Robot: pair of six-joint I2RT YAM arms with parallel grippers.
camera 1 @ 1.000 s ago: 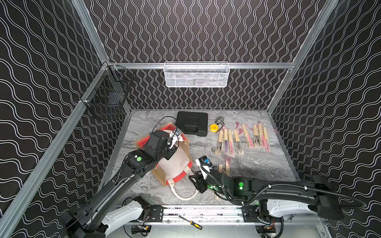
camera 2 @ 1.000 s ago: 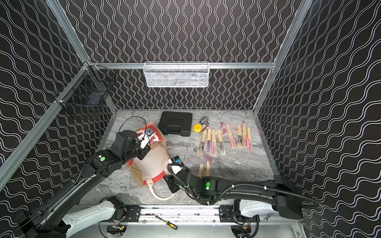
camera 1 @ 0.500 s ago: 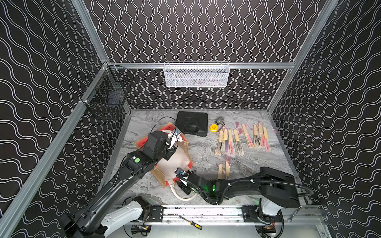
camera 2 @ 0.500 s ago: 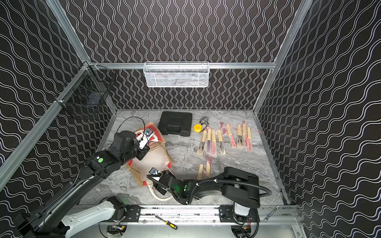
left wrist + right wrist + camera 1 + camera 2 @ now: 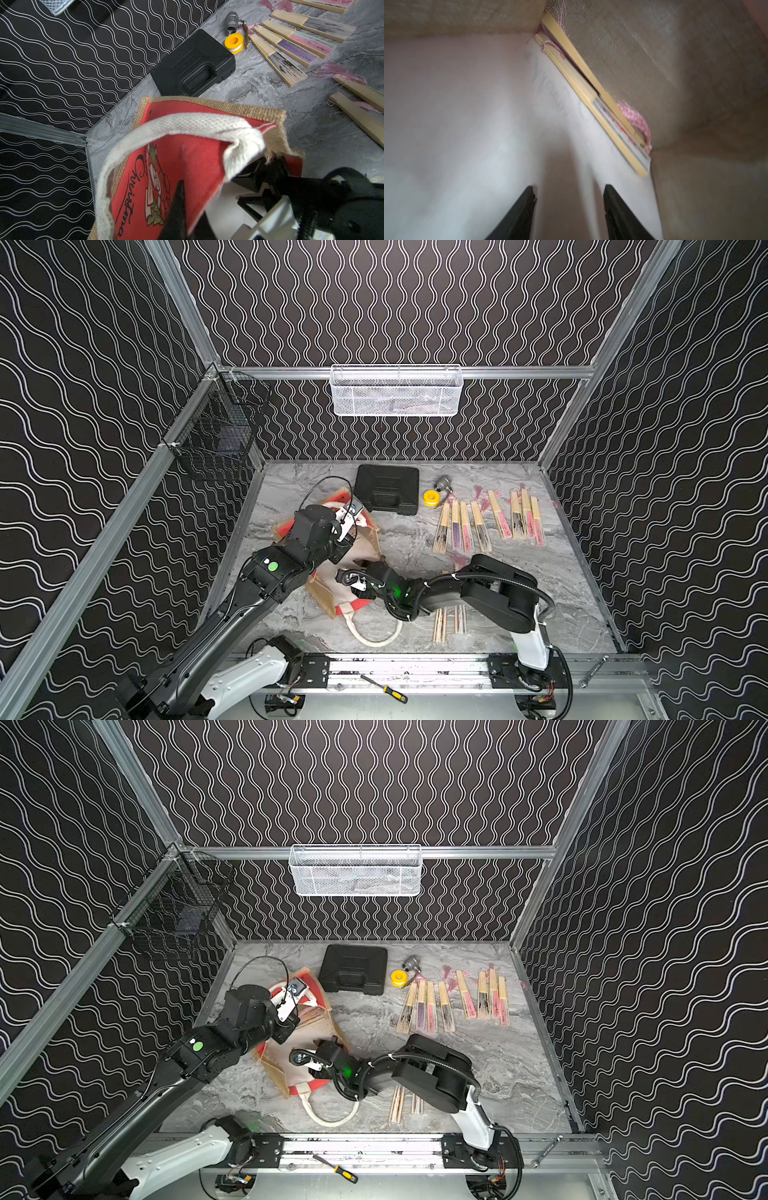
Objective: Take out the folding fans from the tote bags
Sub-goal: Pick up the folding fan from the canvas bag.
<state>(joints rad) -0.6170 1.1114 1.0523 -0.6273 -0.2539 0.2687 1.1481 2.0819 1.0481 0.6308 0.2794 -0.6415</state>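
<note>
The tote bag [image 5: 368, 539] lies on its side left of the table's middle, white lining showing. My left gripper [image 5: 187, 199] is shut on its red printed panel [image 5: 187, 155] at the rim and holds the mouth up. My right gripper [image 5: 569, 187] is inside the bag, open, nothing between its fingers [image 5: 607, 195]. Just beyond it two folding fans [image 5: 591, 93] with pink tassels lie together in the bag's corner crease. In both top views the right gripper [image 5: 351, 577] [image 5: 305, 1058] reaches into the mouth. Several more fans [image 5: 457, 526] lie in rows at the back right, others [image 5: 446, 620] by the right arm.
A black case [image 5: 386, 494], a yellow tape roll [image 5: 430, 497] and a metal fitting [image 5: 444, 483] sit behind the bag. The bag's white rope handle [image 5: 374, 635] loops toward the front. A white mesh basket [image 5: 395, 391] and a black wire basket [image 5: 216, 439] hang on the walls.
My right arm has swung left from beside the bag into its mouth, and its jaws have spread wider. The left gripper has kept its hold on the bag's rim.
</note>
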